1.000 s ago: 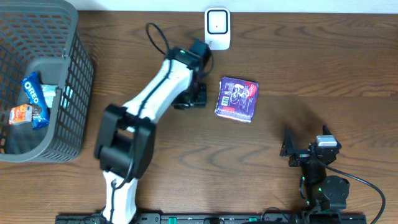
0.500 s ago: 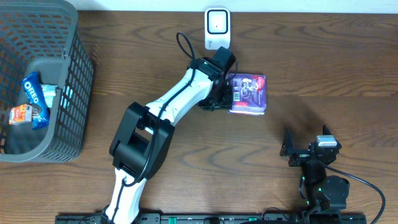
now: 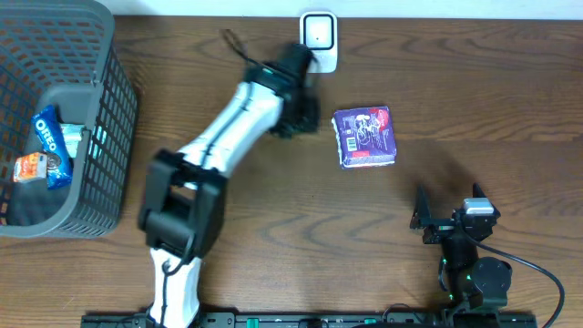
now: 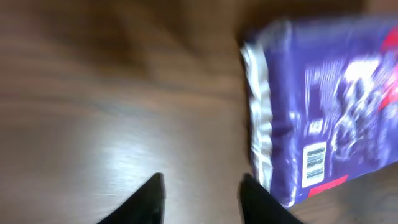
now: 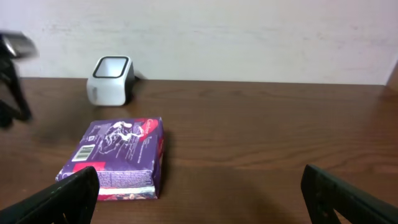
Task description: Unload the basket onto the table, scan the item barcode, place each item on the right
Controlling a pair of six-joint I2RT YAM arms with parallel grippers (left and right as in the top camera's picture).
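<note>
The left claw (image 4: 200, 200), partly parted and empty, is shown near the purple packet (image 3: 365, 137), which is laid flat on the surface (image 3: 474, 91), barcode (image 4: 315, 163) upward, near the white scanner (image 3: 318, 41); the right claw (image 5: 208, 199) is spread wide, and pickup and scanning are judged outstanding.

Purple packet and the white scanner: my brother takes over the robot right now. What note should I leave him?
Left gripper: jaws apart, holding nothing, close to the scanner, not touching the purple packet.
Right gripper: jaws wide open, empty, low at the near side of the table.
Packet: lying flat, off to one side of the scanner, barcode facing up.
Done: no scan that I can tell.
Left: grasp the packet and show its barcode to the scanner.
</note>
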